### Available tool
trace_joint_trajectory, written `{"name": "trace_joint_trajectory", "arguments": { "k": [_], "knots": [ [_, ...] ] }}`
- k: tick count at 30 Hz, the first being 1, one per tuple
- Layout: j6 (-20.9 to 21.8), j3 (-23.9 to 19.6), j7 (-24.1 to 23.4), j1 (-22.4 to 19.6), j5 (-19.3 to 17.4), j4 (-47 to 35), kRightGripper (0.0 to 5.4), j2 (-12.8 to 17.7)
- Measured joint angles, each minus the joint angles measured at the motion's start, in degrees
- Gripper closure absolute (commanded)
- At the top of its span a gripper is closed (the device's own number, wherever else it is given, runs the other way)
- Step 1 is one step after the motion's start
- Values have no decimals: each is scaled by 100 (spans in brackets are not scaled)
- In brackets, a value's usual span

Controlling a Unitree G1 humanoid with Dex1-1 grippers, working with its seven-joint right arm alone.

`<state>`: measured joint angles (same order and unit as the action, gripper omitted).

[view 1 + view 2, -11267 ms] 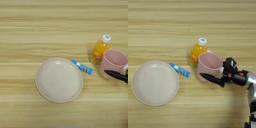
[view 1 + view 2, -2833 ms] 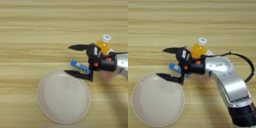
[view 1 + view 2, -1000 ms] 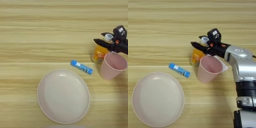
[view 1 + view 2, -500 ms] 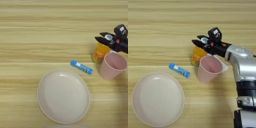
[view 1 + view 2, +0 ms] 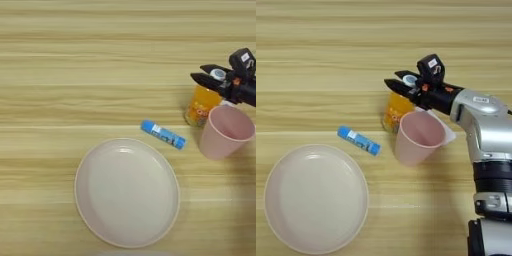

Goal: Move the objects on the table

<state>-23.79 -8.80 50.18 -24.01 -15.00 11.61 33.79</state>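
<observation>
Plate: nearest to us we see the wide pinkish-beige plate (image 5: 127, 192), lying flat on the table (image 5: 75, 75) at the lower middle, with nothing on it.

Blue stick: just beyond the plate's far right rim we find a small blue tube (image 5: 163, 134) with a white label, lying flat at a slant, close to the plate but apart from it.

Cup: to the right of the tube stands the pale pink cup (image 5: 418, 137), upright with its mouth open toward us; a pale flat piece shows behind its right rim, and we cannot tell what it is.

Bottle: just behind the cup's left side we see the orange-drink bottle (image 5: 397, 111), upright, its lower body partly hidden by the cup rim; the two stand so close that we cannot tell whether they touch.

Gripper: our right gripper (image 5: 402, 81) reaches in from the right at the height of the bottle's white cap (image 5: 410, 79); its two black fingers (image 5: 402, 86) point left with the cap between them, one on the far side and one on the near side. Whether they actually press on the cap we cannot tell.

Arm: the silver forearm (image 5: 483, 120) runs from the gripper to the right and bends down toward the lower right edge.
</observation>
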Motion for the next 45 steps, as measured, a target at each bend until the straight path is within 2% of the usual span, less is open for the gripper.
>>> {"name": "trace_joint_trajectory", "arguments": {
  "k": [8, 24, 36, 45],
  "knots": [
    [-208, 7, -73, 2, -19, -197, 364, -42],
    [-433, 455, -232, -53, -7, -708, 364, -575],
    [-80, 836, -559, -94, 243, -839, 365, -984],
    [89, 919, -737, -80, 280, -847, 365, -1251]
  ]
}}
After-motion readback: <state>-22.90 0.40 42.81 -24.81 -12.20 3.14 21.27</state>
